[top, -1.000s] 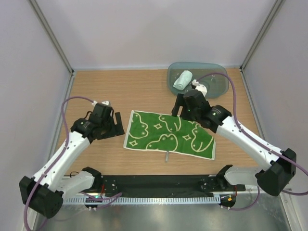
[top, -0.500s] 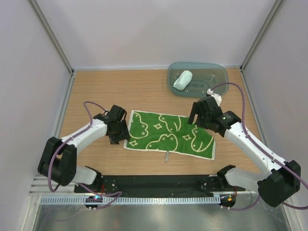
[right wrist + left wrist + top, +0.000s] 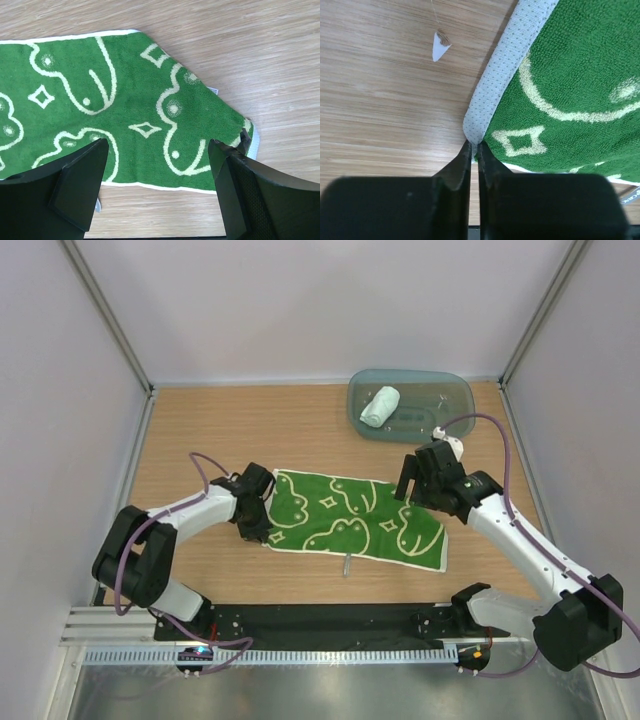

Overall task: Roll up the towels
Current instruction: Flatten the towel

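— Green terry with pale line drawings: is that the one you are handling?

— Yes. From above, the green towel [image 3: 350, 520] is lying flat on the table [image 3: 200, 430], on the near side of the tray [image 3: 455, 390] and to its left. The rolled pale towel [image 3: 379, 405] is sitting inside the tray, so I am judging that one finished.

— And your arms?

— My left gripper [image 3: 263, 527] is reaching the green towel's end farthest from the tray. My right gripper [image 3: 414, 483] is hanging over the end nearest the tray.

— What is the left wrist showing?

— My left gripper [image 3: 474, 149] is pressing its fingers almost together on the hem of the green towel [image 3: 570, 85]. The hem is curling up with its dotted pale underside outward. I am taking it there because a roll has to start from a lifted short edge.

— And the right wrist?

— My right gripper [image 3: 157, 185] is spread wide and gripping nothing, above the green towel [image 3: 125, 115]. I am holding it open there, I think, to take hold of that end next.
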Robot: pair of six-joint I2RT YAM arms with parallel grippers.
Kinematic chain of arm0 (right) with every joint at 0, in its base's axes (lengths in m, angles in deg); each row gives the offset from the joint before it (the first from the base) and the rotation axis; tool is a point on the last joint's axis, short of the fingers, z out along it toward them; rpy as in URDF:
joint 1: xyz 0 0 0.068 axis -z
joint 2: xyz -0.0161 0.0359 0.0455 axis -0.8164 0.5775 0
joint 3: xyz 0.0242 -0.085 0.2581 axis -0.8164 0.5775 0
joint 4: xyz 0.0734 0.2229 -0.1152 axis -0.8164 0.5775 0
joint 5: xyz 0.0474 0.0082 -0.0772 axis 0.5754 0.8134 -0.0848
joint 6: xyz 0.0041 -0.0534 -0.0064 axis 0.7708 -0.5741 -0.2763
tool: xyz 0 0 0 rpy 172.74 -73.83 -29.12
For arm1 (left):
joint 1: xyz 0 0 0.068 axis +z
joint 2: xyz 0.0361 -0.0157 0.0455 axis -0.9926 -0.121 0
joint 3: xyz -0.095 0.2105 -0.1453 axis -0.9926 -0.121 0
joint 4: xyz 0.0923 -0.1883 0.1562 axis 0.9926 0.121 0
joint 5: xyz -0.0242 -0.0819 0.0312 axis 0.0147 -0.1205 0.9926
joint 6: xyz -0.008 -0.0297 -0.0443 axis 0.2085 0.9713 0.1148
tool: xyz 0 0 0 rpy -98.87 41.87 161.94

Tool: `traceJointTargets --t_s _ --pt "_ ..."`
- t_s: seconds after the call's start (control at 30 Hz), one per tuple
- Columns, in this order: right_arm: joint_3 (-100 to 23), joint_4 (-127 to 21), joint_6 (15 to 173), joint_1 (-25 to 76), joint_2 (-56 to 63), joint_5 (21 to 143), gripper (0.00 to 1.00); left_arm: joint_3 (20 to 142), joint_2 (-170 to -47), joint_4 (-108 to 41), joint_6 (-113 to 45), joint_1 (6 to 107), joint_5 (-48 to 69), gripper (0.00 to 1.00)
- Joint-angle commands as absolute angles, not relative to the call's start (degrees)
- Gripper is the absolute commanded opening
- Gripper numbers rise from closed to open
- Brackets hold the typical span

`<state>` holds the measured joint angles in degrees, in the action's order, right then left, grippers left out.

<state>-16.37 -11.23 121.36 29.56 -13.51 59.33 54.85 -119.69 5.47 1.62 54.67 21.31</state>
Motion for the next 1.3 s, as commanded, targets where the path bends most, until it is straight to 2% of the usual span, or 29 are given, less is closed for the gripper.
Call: traceJointTargets --t_s 0.0,0.23,0.4,0.5,0.63,0.9,1.1,1.27 --pt "-15.53 -10.77 120.61 30.29 -14.78 60.36 0.88 54.86 -120.49 4.13 1.68 54.57 23.24 0.01" --pt "-12.80 -7.53 123.33 30.38 -15.83 59.23 0.88 55.31 -114.61 10.37 3.26 57.81 28.78 0.00" --pt "-9.82 -7.43 126.14 30.46 -16.71 62.73 0.88 51.97 -111.00 10.37 2.12 67.48 26.58 0.00" --pt "-6.48 -9.01 127.98 30.38 -15.84 68.35 0.81 51.18 -109.59 10.81 2.29 70.30 26.41 0.00" --pt "-1.83 -9.37 130.27 29.15 -16.71 70.47 0.75 49.33 -108.62 9.24 3.43 71.01 25.09 0.00" --pt "2.66 -5.94 137.57 19.40 -20.49 71.78 0.73 47.31 -108.63 6.51 4.05 71.09 22.36 0.00" --pt "5.83 -4.63 139.86 19.30 -22.78 71.27 0.68 46.34 -107.04 6.07 4.23 71.01 22.36 0.00" --pt "6.97 -5.14 140.21 19.30 -21.82 71.35 0.61 46.16 -107.13 5.89 3.96 71.01 22.45 0.00"
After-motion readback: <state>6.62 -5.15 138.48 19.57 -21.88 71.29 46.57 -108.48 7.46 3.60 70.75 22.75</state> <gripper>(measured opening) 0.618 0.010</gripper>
